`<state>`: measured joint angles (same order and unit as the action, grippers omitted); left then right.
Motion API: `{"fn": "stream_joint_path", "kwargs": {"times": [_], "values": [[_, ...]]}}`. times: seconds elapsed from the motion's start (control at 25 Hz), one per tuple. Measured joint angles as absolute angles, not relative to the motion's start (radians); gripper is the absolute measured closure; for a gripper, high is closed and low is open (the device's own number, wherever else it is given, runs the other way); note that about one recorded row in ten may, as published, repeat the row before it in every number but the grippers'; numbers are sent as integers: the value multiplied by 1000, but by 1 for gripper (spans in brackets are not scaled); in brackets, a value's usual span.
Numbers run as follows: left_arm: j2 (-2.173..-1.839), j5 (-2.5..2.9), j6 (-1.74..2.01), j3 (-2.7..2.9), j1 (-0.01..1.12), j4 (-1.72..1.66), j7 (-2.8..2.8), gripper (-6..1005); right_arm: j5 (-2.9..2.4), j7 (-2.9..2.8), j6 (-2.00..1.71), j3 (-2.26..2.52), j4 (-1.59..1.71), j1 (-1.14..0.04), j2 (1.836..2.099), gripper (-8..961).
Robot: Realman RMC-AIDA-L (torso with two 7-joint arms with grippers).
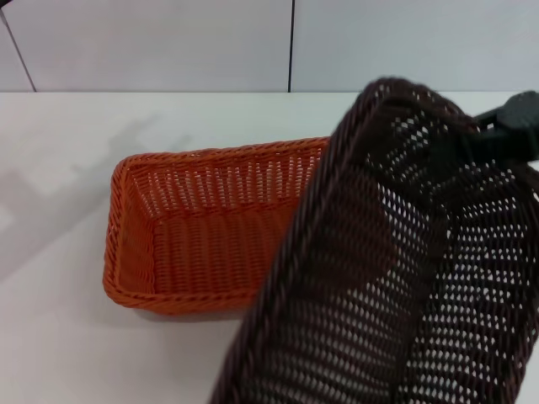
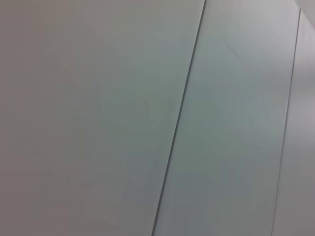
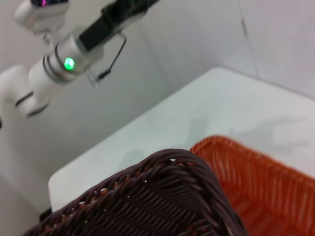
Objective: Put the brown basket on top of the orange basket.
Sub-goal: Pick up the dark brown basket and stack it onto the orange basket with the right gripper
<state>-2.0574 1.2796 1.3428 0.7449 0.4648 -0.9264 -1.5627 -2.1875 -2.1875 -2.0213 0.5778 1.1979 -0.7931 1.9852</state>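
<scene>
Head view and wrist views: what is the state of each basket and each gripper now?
Brown basket: lifted, steeply tilted, overlapping the orange one's right end.
Orange basket: upright on the table, empty.
Right gripper: at the brown basket's far rim.
Left arm: raised, away from both baskets.

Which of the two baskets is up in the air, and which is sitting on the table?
The brown basket is lifted and tilted steeply, carried at its far rim by the right gripper. The orange basket sits flat on the white table, partly hidden behind it.
</scene>
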Motion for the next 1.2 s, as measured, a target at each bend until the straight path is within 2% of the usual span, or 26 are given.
{"fn": "stream_joint_path", "kwargs": {"times": [0.36, 0.52, 1.04, 1.12, 1.2], "values": [[-2059, 1277, 1333, 754, 466, -924, -1557, 159, -2160, -2222, -1897, 582, 1201, -774, 1991, 782], [-2059, 1278, 1317, 759, 474, -923, -1557, 159, -2158, -2240, -1805, 583, 1195, -763, 2013, 782], [-2054, 1282, 1304, 770, 485, -911, -1558, 173, -2045, -2292, -1615, 588, 1158, -738, 2043, 781], [-2054, 1282, 1304, 770, 485, -911, -1558, 184, -2039, -2293, -1565, 596, 1144, -732, 2059, 780], [-2053, 1283, 1304, 769, 483, -911, -1556, 194, -2039, -2293, -1546, 610, 1143, -729, 2064, 780]]}}
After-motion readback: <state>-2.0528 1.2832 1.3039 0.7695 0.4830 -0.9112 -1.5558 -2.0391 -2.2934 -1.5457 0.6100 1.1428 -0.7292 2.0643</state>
